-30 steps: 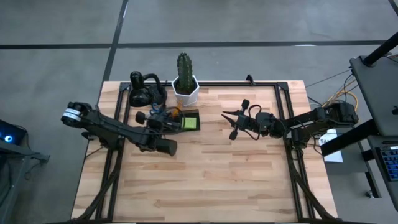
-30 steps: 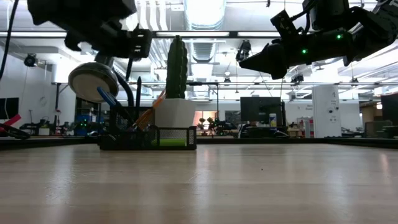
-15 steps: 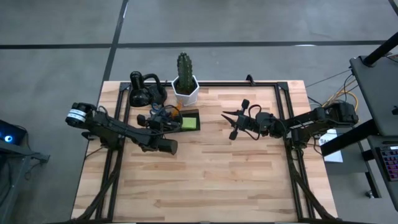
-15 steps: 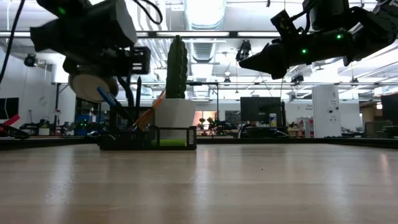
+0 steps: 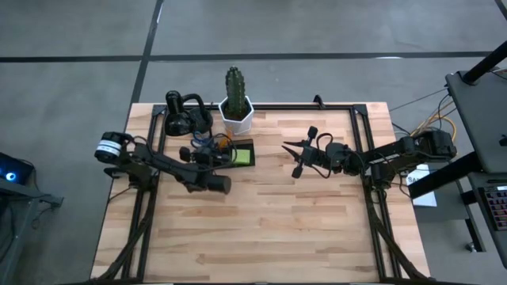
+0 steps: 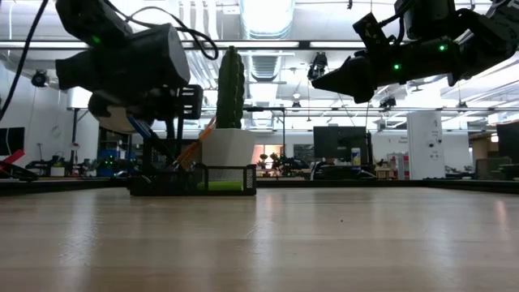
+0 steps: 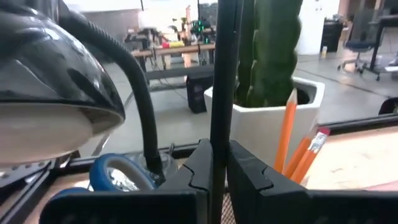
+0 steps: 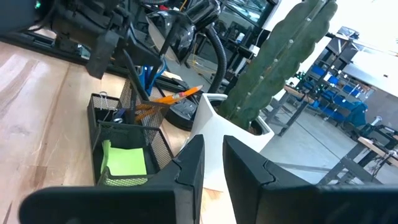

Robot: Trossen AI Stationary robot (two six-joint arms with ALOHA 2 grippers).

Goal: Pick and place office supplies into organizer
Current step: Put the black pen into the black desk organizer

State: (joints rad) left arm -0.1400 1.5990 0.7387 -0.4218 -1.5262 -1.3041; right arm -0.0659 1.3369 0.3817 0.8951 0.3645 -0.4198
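Note:
The organizer (image 5: pixel 239 154) is a dark mesh box in front of the white cactus pot (image 5: pixel 237 113). It holds a lime-green sticky-note pad (image 8: pixel 124 160), orange pencils (image 7: pixel 287 140) and blue-handled scissors (image 7: pixel 115 177). My left gripper (image 7: pixel 219 168) hovers level at the organizer's left end (image 6: pixel 154 182), shut on an upright black pen (image 7: pixel 219 74). My right gripper (image 5: pixel 291 157) hangs open to the right of the organizer, above the table, with nothing between its fingers. My left gripper pinches the black pen's shaft (image 7: pixel 217 124) between its two fingers. The fingers lie level, coming from the table's left side, and cross the pen. The pen stands upright, and its lower end (image 8: pixel 132 102) reaches down into the organizer's tall mesh compartment beside the pencils.
A black gooseneck lamp (image 5: pixel 184 115) stands at the back left, its round head (image 7: pixel 53 87) close to my left gripper. The cactus (image 5: pixel 235 83) rises behind the organizer. Bare wooden table (image 5: pixel 269 222) lies toward the near edge.
My left gripper has sunk toward the organizer with the black pen, shifting slightly toward the table's right. The pen has stayed upright in the shut fingers and gone lower among the pencils and scissors.

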